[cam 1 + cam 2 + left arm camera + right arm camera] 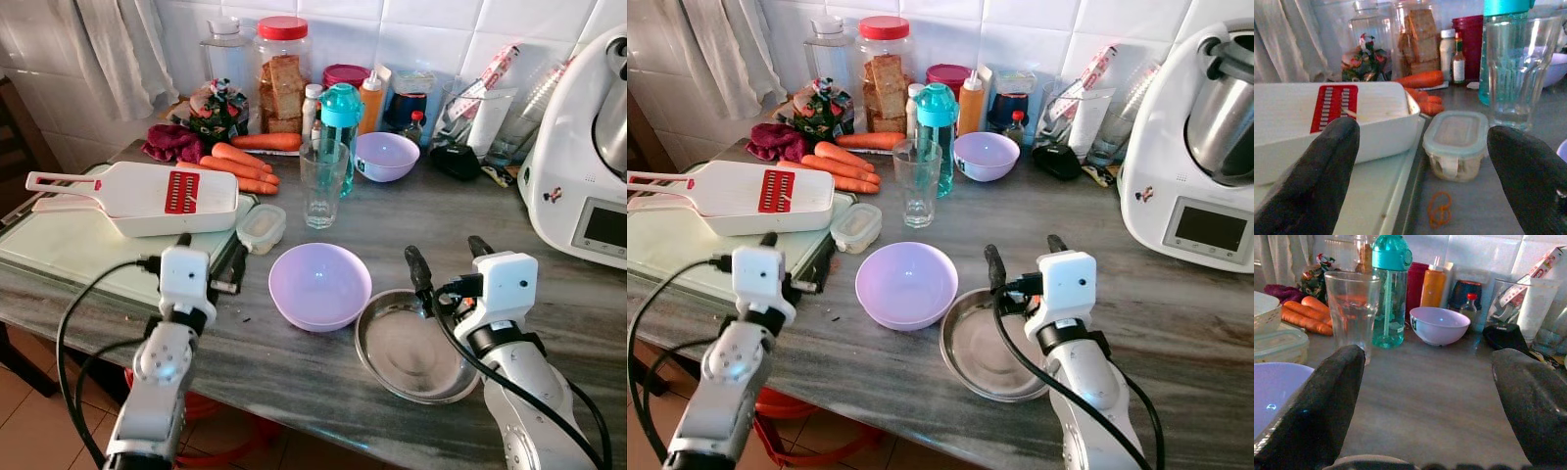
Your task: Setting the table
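Note:
A lilac bowl sits near the counter's front, touching a shallow steel bowl to its right. A second lilac bowl stands further back, beside an empty glass and a teal bottle. My right gripper is open and hovers over the steel bowl's far rim, holding nothing. My left gripper is open too, at the edge of the cutting board, pointing at a small lidded container. In the right wrist view the glass and the far bowl lie ahead.
A white mandoline slicer lies on the cutting board. Carrots, jars and bottles line the tiled back wall. A large white kitchen machine fills the right end of the counter. An orange rubber band lies on the counter.

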Controlling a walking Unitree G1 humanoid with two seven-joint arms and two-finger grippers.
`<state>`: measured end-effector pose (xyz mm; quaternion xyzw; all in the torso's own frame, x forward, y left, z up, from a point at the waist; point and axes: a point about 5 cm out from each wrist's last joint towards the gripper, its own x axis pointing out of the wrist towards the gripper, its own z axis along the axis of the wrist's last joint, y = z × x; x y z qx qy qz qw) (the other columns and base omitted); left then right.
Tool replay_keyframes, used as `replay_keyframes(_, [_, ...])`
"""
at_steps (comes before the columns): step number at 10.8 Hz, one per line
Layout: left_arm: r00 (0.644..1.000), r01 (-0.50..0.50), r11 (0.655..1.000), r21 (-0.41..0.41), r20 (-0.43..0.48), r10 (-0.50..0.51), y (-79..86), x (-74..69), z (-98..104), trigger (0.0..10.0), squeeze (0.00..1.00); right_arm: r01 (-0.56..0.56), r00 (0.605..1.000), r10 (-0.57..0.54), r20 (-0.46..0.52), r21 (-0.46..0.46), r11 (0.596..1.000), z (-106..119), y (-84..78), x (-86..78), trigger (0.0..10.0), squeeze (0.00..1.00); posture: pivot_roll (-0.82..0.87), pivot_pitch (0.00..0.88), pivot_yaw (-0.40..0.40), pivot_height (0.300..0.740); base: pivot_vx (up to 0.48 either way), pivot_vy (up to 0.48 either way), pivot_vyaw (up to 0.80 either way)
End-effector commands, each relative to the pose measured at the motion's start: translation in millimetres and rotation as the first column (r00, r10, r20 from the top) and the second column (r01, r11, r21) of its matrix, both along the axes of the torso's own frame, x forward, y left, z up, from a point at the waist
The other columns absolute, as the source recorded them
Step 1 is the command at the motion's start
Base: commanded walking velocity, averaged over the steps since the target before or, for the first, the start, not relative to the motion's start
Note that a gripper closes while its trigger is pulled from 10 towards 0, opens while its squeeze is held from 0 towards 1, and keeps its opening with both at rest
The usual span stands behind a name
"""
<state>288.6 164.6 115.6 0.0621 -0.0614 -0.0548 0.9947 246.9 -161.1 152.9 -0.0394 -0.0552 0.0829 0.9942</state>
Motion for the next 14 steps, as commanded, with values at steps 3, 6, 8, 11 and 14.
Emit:
replay_keyframes(3, [1.000, -0.015, 1.000, 0.008, 0.000, 0.015, 1.2, 3.8, 2.1, 10.0, 0.00, 0.018, 1.000, -0.018, -0.003, 0.026, 1.000, 0.1, -1.6, 4.7, 10.0, 0.00, 0.05, 0.000, 0.006, 0.740, -0.264, 0.000, 0.00])
replay_keyframes(6, [1.000, -0.008, 1.000, 0.008, 0.001, 0.008, -0.2, 4.4, 2.8, 10.0, 0.00, 0.022, 1.000, -0.022, -0.002, 0.027, 0.999, -0.2, -2.3, 5.8, 10.0, 0.00, 0.05, 0.000, 0.006, 0.740, -0.276, 0.000, 0.00])
replay_keyframes(8, [1.000, -0.006, 1.000, 0.010, 0.004, 0.006, 0.0, 5.3, 3.9, 10.0, 0.00, 0.023, 1.000, -0.023, -0.002, 0.026, 0.999, -0.7, -2.0, 6.5, 10.0, 0.00, 0.05, 0.000, 0.006, 0.740, -0.277, 0.000, 0.00])
replay_keyframes(11, [1.000, -0.001, 1.000, 0.026, 0.006, 0.001, -0.2, 5.6, 3.8, 10.0, 0.00, 0.027, 1.000, -0.027, 0.003, 0.028, 0.999, 0.6, -2.4, 8.5, 10.0, 0.00, 0.05, 0.000, 0.006, 0.740, -0.287, 0.000, 0.00])
replay_keyframes(14, [1.000, 0.004, 1.000, 0.025, 0.003, -0.004, -1.1, 5.6, 2.8, 10.0, 0.00, 0.030, 1.000, -0.030, 0.003, 0.028, 0.999, 1.0, -3.1, 9.2, 10.0, 0.00, 0.05, 0.000, 0.004, 0.740, -0.292, 0.000, -0.30])
